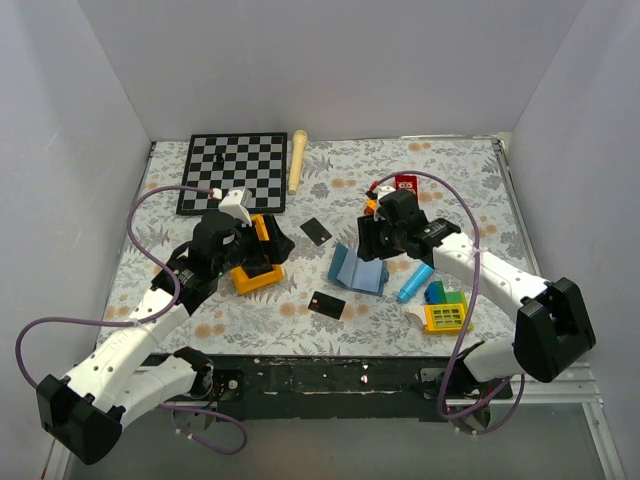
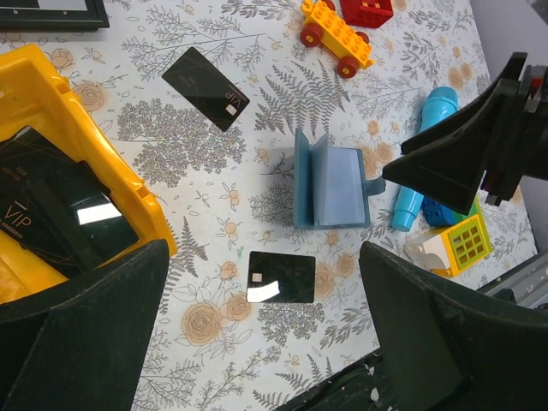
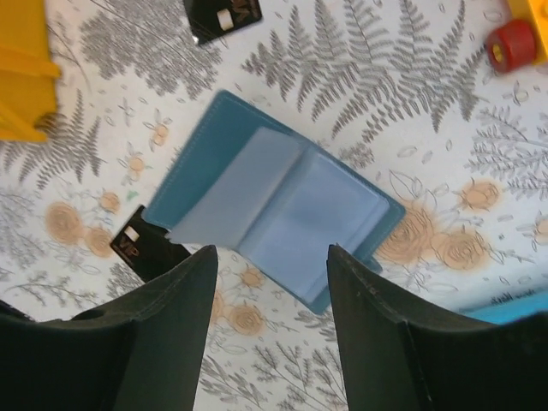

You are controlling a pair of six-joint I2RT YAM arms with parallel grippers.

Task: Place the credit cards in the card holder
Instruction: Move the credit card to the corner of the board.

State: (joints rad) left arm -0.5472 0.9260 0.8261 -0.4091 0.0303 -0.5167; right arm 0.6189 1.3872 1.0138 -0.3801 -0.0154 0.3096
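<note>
The slate-blue card holder [image 3: 282, 201] lies open like a book on the flowered cloth, its lighter inner leaves showing. My right gripper [image 3: 272, 250] hovers just above it, open, with nothing between its fingers. One black credit card [image 3: 223, 17] lies beyond the holder. Another credit card [image 3: 145, 248] lies beside the holder's near corner, partly hidden by my left finger. In the left wrist view the card holder [image 2: 330, 181] sits between the far card [image 2: 205, 88] and the near card [image 2: 282, 277]. My left gripper [image 2: 264, 246] hangs wide open above the yellow bin, holding nothing.
A yellow bin [image 2: 51, 171] with black VIP cards inside sits under my left arm. A chessboard [image 1: 233, 172] and a wooden rod [image 1: 297, 160] lie at the back. A red box [image 1: 405, 183], a blue tube [image 1: 415, 281] and coloured blocks [image 1: 445, 310] crowd the right side.
</note>
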